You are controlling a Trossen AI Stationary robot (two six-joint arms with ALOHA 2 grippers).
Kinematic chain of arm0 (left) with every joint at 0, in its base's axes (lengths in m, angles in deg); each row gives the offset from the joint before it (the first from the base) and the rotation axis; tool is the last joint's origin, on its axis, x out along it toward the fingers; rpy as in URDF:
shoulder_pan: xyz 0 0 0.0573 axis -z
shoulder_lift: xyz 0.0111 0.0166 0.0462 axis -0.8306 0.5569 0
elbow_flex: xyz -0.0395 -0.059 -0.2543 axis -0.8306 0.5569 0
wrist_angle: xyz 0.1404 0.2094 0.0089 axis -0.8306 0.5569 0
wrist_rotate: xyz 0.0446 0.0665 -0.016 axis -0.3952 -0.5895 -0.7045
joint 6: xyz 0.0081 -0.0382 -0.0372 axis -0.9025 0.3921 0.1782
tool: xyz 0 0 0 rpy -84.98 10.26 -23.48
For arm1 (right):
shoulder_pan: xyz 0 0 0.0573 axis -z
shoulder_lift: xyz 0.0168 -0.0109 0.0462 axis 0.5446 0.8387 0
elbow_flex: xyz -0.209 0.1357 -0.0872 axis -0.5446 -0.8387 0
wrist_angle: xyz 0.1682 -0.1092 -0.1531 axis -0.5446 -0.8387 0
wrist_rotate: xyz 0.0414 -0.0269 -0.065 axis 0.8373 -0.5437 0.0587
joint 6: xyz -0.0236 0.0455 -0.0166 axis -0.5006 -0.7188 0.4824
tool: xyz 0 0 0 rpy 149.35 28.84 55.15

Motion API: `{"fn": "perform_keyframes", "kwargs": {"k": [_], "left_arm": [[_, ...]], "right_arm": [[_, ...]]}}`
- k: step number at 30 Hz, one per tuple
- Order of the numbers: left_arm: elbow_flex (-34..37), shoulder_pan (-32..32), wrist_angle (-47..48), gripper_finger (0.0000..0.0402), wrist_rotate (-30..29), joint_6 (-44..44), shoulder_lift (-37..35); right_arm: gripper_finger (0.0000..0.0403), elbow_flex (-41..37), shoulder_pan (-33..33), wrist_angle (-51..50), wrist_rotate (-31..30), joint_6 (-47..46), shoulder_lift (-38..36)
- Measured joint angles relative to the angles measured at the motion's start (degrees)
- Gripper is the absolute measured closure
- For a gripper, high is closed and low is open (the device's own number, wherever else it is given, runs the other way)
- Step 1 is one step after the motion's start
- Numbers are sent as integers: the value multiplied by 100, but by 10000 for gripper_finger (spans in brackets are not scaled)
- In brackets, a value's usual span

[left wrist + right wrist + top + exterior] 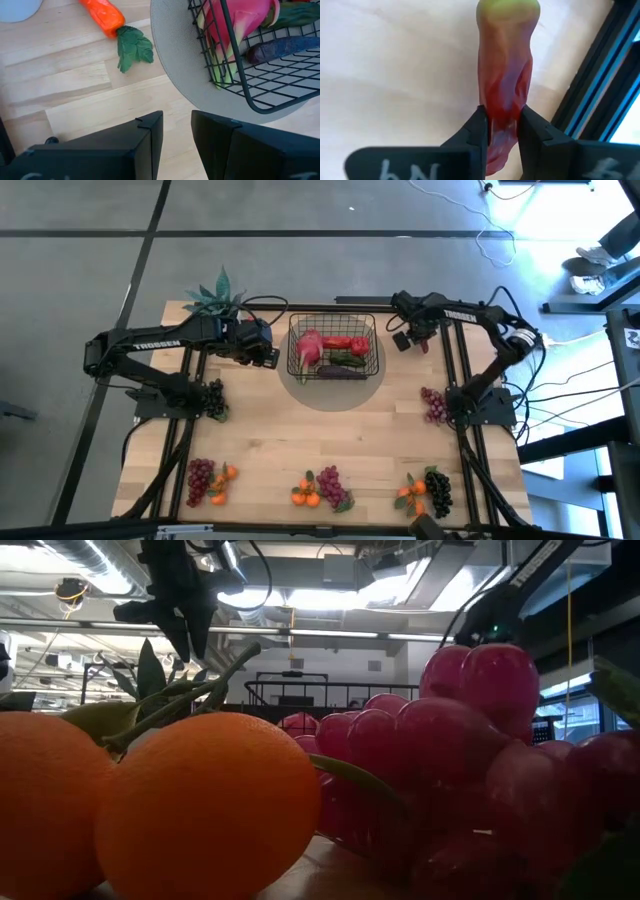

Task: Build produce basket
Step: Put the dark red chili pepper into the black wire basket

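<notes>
The black wire basket (pixel 370 365) stands on a round grey mat (pixel 330 395) at the table's far middle. It holds a pink-red dragon fruit, a red pepper (pixel 346 342) and a dark eggplant (pixel 341 367). My left gripper (pixel 270 356) hovers just left of the basket, slightly open and empty (pixel 177 120). An orange carrot (pixel 102 12) lies on the table ahead of it. My right gripper (pixel 405 340) is to the right of the basket, shut on a long red pepper (pixel 506 75) with a yellow-green end. My right gripper pinches the long pepper's red end (pixel 504 107) between its two fingers. The pepper runs on ahead along the fingers, its yellow-green end (pixel 508 10) farthest from the gripper. Whether it is clear of the table, I cannot tell.
A spiky green plant (pixel 215 298) stands at the far left. Grape bunches lie at the left (pixel 212 398) and the right (pixel 434 405). Grapes with oranges lie along the near edge (pixel 207 480), (pixel 320 488), (pixel 428 491). A black frame rail (pixel 600 75) runs beside the right gripper.
</notes>
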Motion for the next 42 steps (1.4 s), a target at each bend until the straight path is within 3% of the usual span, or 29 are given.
{"fn": "perform_keyframes", "kwargs": {"k": [16,22,32,42], "left_arm": [[0,0,-2,311,-33,-152,0],[2,-3,-44,311,-63,-294,-2],[2,-6,-50,311,-68,-294,-2],[2,-7,-50,311,-79,-296,-2]], "right_arm": [[346,3,-1074,-516,-88,-282,-2125],[346,499,-1618,-533,-90,-274,-2680],[346,1704,-2660,-255,-10,-93,-2511],[346,1858,-3278,957,912,341,-1768]]}}
